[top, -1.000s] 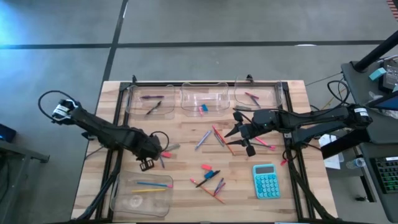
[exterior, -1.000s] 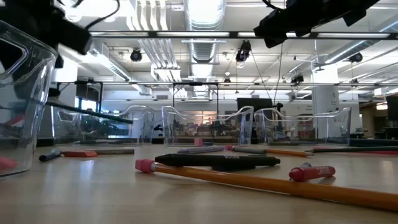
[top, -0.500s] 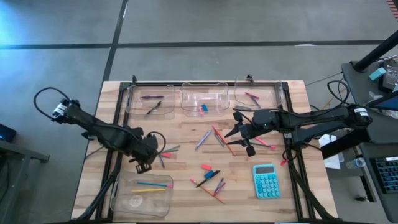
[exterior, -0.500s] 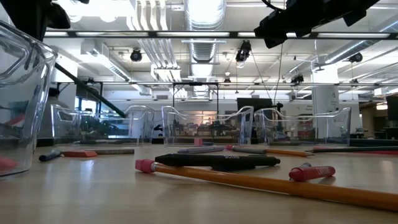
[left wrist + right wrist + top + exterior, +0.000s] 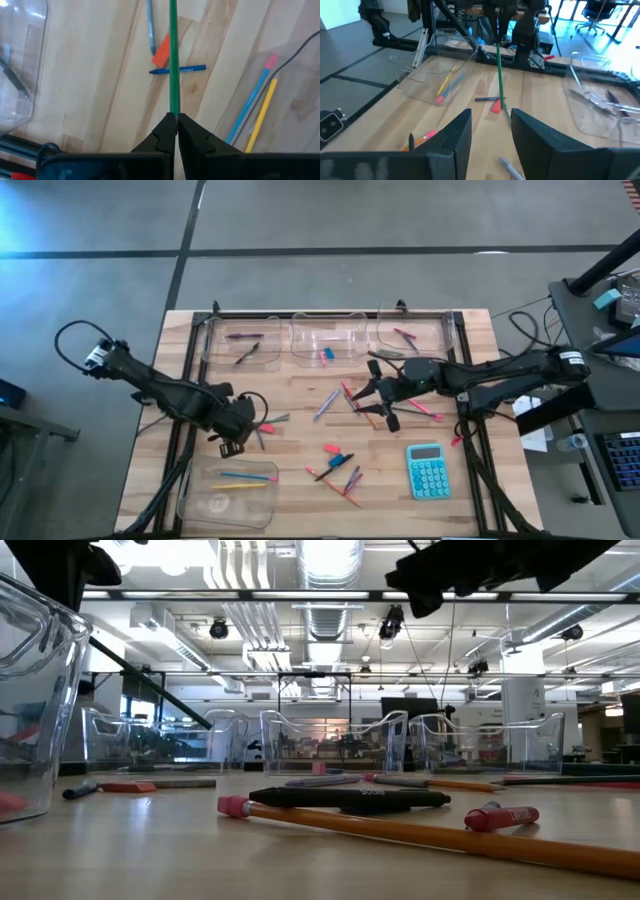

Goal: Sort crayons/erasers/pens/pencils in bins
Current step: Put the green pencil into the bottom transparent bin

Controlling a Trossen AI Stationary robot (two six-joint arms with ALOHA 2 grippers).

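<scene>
Left hand [image 5: 173, 119] clamped on a green pencil [image 5: 173, 55], fingers pressed together around its upper end, stick slanting down from the hand above the surface [image 5: 100, 95]. Beyond its tip: red eraser [image 5: 161, 54], blue crayon [image 5: 178, 70], grey pen [image 5: 150, 27]. Bin [image 5: 228, 492] with pencils just beside this hand. Right hand [image 5: 491, 131] hangs over mid-surface, fingers apart, nothing between them.

An open-plan lab: exposed ceiling ducts [image 5: 325, 565], concrete floor [image 5: 300, 220].
</scene>
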